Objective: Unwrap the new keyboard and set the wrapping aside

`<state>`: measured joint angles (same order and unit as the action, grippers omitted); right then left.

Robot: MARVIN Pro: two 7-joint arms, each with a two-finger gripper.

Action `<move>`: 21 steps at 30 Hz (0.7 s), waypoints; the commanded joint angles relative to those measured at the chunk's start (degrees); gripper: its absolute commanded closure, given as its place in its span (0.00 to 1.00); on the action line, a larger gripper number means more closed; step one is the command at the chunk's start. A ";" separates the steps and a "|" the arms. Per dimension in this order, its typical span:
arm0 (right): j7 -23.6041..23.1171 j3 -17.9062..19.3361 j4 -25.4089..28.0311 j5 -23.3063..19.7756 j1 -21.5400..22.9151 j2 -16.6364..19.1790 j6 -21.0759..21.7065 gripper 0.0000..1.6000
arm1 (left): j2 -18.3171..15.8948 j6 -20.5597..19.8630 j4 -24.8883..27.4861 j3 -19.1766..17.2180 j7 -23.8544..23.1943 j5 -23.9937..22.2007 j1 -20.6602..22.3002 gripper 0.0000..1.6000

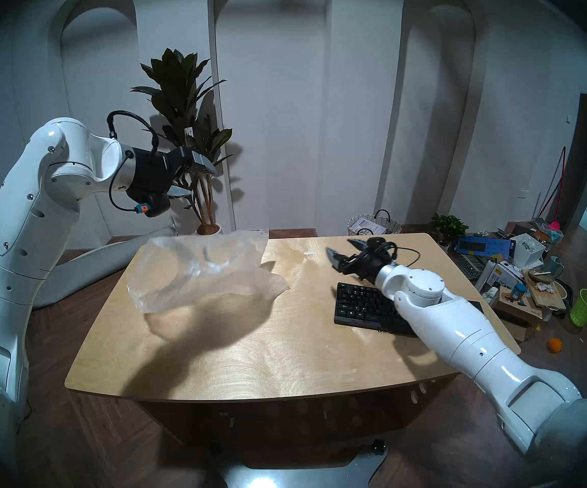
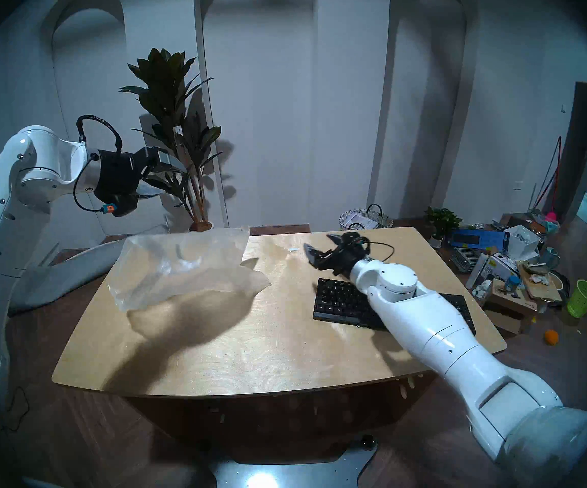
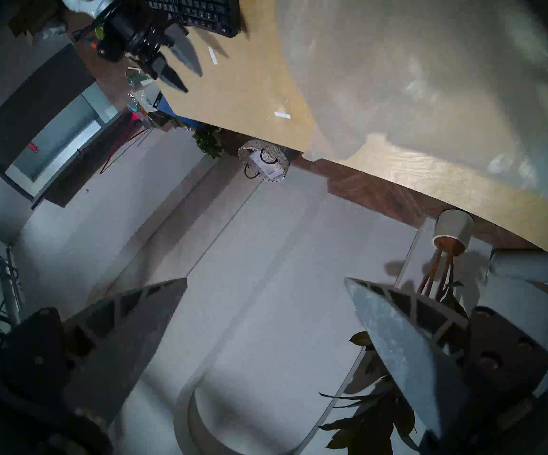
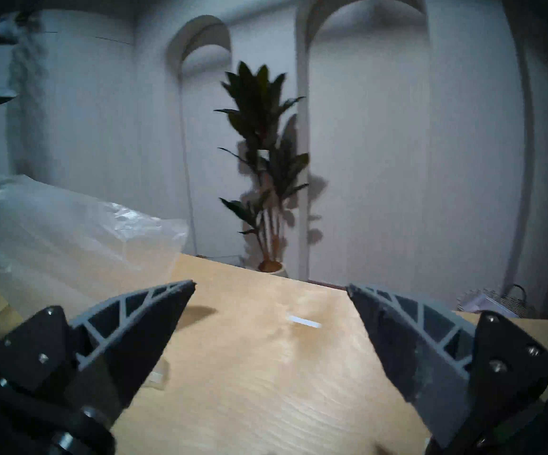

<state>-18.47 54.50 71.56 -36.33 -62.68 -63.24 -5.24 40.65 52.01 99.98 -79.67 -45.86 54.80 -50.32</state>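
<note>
The black keyboard (image 1: 362, 304) (image 2: 341, 300) lies bare on the right half of the wooden table (image 1: 249, 353), partly hidden under my right forearm; its end also shows in the left wrist view (image 3: 197, 7). The wrapping (image 1: 197, 269) (image 2: 179, 265) (image 4: 52, 227), a crinkled clear plastic bag, is falling through the air over the table's left part. My left gripper (image 1: 198, 179) (image 3: 266, 283) hangs open high above the wrapping, empty. My right gripper (image 1: 343, 251) (image 4: 271, 288) is open and empty just beyond the keyboard's far edge.
A potted plant (image 1: 183, 124) stands behind the table. A woven basket (image 1: 373, 225) sits on the floor at the back. Boxes, a blue retail box (image 1: 483, 248) and a green bin (image 1: 584, 307) clutter the floor on the right. A small white strip (image 4: 303, 322) lies on the table.
</note>
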 commanded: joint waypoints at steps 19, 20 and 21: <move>9.38 13.01 -1.24 10.31 3.59 13.08 -9.18 0.00 | 2.76 -6.20 -6.39 -9.53 5.32 -8.70 3.27 0.00; 9.90 14.19 -1.88 10.37 3.48 14.12 -9.18 0.00 | 2.86 -6.60 -6.95 -10.06 5.53 -9.11 3.23 0.00; 10.44 14.79 -2.55 10.34 3.34 15.21 -9.14 0.00 | 2.99 -7.07 -7.64 -10.66 5.72 -9.51 3.09 0.00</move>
<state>-11.09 62.66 71.25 -25.95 -61.36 -54.25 -13.62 43.14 47.51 94.35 -86.71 -41.70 47.44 -48.37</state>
